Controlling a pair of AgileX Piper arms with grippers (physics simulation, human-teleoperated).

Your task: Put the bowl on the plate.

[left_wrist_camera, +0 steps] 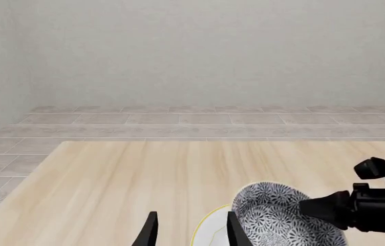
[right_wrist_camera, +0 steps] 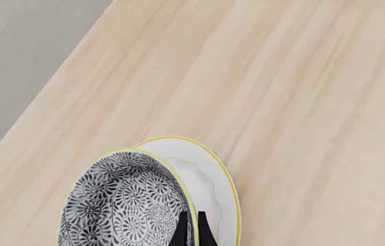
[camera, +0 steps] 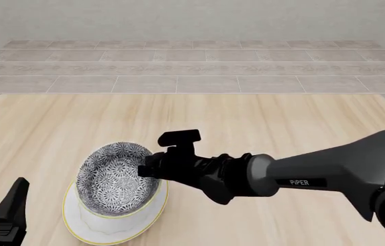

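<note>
"PiPER" in white lettering on the right arm [camera: 329, 174]. Right hand [right_wrist_camera: 191, 228] pinches the right rim of the deep blue-grey floral bowl [camera: 116, 177], which sits tilted over the wide white gold-rimmed plate [camera: 114, 228], near-left on the pale wood surface [camera: 261, 118]. Left hand [left_wrist_camera: 189, 230] spread, empty, its lower part cut off by the frame.
</note>
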